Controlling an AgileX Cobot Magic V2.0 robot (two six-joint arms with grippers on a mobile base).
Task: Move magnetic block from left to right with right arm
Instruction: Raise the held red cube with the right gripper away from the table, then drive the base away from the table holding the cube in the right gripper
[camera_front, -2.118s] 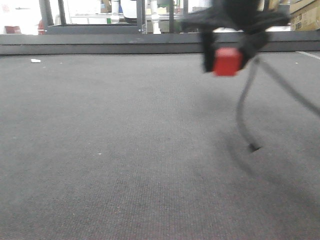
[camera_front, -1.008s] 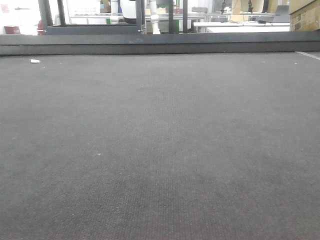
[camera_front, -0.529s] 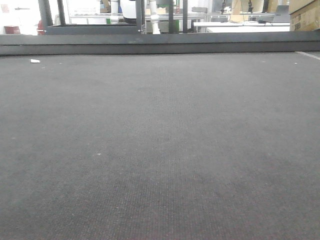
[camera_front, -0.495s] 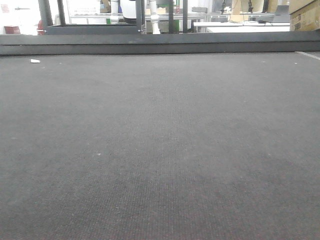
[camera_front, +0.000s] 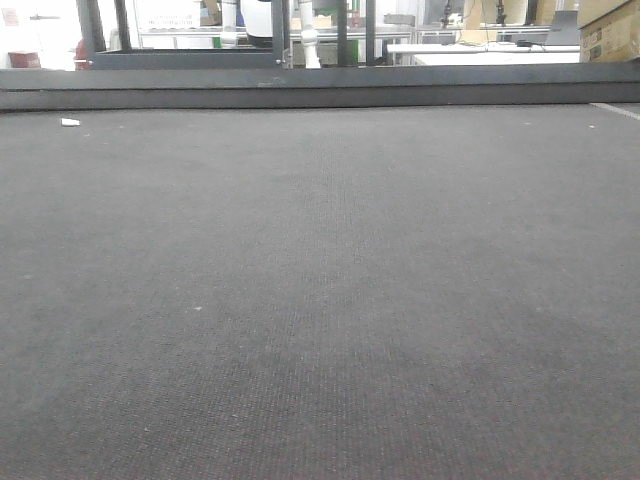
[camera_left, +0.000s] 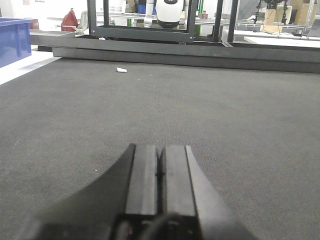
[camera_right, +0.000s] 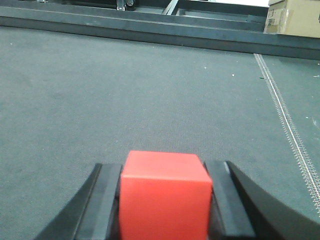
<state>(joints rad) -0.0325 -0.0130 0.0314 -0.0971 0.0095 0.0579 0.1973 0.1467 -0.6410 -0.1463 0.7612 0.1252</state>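
Two end effectors, one wrist view apiece, over a dark grey, felt-like worktop (camera_front: 320, 300). Right end effector (camera_right: 164, 172): clamped on the magnetic block (camera_right: 164, 200), a bright red cube pinched from both sides, out over the worktop's right part beside a stitched seam line (camera_right: 282, 120), with a tan cardboard box (camera_right: 292, 17) far behind. Height above the surface hard to judge. Left end effector (camera_left: 160, 155): closed tight on itself, nothing between, hovering idle. Front-facing view: bare worktop, apart from a white scrap (camera_front: 70, 122) at far left. About two seconds earlier in that same view: right end effector and red cube at upper right, mid-air; gone from it a second later and absent since. Probable meaning: carry to the right well advanced, block already beyond that camera's edge. Probably left to do: lowering onto the worktop, then release.
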